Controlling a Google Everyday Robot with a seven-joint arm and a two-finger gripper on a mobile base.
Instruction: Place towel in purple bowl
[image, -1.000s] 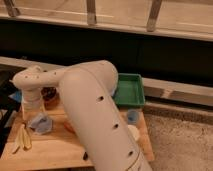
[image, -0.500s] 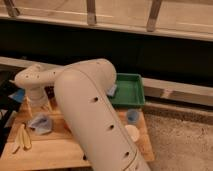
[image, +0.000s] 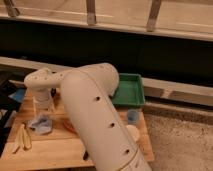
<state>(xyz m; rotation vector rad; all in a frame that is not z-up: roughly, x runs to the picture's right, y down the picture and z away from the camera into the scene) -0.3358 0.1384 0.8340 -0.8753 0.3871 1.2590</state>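
Observation:
A crumpled light-blue towel (image: 40, 123) lies on the wooden table (image: 45, 150) at the left. My gripper (image: 43, 103) hangs just above and behind the towel, at the end of the big white arm (image: 95, 115) that fills the middle of the view. A dark reddish curved edge (image: 67, 125) shows right of the towel against the arm; I cannot tell whether it is the purple bowl. No other bowl shows.
A green tray (image: 128, 92) sits at the table's back right. A small blue cup (image: 132, 116) and a pale round object (image: 133, 133) stand in front of it. A yellow banana (image: 22, 137) lies at the front left. A dark wall runs behind.
The arm has swung lower and further across the table, covering slightly less of it. The gripper has shifted slightly right and down toward the towel. The towel has not moved.

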